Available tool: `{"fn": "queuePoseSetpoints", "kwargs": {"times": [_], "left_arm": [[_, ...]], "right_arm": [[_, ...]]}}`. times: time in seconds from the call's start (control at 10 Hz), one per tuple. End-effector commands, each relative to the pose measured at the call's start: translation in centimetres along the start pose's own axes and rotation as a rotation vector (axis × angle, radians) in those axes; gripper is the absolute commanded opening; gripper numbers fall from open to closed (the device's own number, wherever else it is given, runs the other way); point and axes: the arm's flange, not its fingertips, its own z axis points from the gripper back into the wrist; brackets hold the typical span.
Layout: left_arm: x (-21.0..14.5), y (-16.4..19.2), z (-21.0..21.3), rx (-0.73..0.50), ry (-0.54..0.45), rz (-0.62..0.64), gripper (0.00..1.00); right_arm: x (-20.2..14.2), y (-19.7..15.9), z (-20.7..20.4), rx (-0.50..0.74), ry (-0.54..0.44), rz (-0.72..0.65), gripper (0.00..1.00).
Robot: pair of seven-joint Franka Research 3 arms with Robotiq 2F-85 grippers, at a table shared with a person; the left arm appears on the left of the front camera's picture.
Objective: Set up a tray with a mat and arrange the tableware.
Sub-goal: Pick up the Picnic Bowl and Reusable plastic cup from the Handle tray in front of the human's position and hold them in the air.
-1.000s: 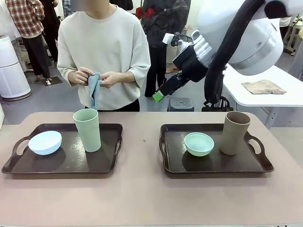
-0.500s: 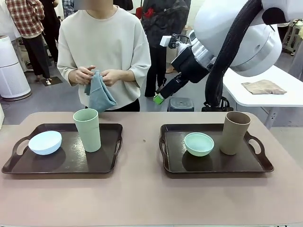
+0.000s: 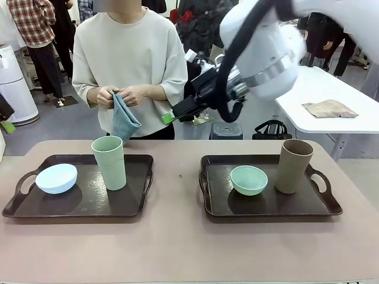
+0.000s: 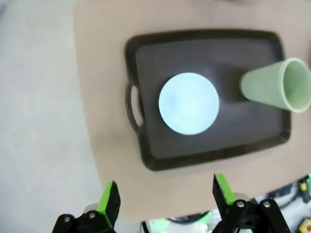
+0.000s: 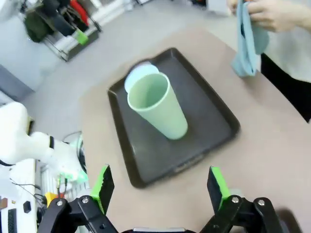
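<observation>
High near the left tray (image 5: pixel 209 116), right gripper (image 5: pixel 159 183) hangs jaws apart, empty; upright green cup (image 5: pixel 158 109) stands straight ahead; left gripper (image 4: pixel 165 193), also spread, faces blue bowl (image 4: pixel 188 103).

Table (image 3: pixel 177 248): pinkish-beige top, lying well below both pincers.
Left tray (image 3: pixel 77 214): dark brown with handles, flat on the table; straight ahead of the left gripper (image 4: pixel 165 194), beyond its spread fingers; also ahead of the right gripper (image 5: pixel 160 182), framed between its fingers.
Right tray (image 3: pixel 272 218): same kind, flat on the table, below the right gripper and off to the robot's right.
Speck (image 3: pixel 180 176): small and dark, on the bare top between the trays, roughly under the right gripper.
</observation>
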Motion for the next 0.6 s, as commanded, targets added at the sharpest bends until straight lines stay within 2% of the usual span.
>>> {"fn": "queuePoseSetpoints", "kwargs": {"times": [0.0, 0.1, 0.3, 0.5], "left_arm": [[-0.5, -0.9, -1.7, 0.065, 0.005, -0.004, 1.0], [0.5, -1.3, -2.7, 0.045, 0.019, -0.02, 1.0], [1.6, -1.4, -3.9, 0.016, 0.024, -0.005, 1.0], [2.7, -1.4, -5.1, -0.023, 0.006, 0.037, 1.0]], "right_arm": [[0.2, -2.7, -2.8, 0.095, 0.07, 0.176, 1.0], [-0.1, -3.7, -4.8, 0.094, 0.13, 0.262, 1.0], [-0.3, -4.5, -8.2, 0.069, 0.186, 0.43, 1.0], [-0.4, -4.8, -10.6, 0.071, 0.152, 0.51, 1.0]]}}
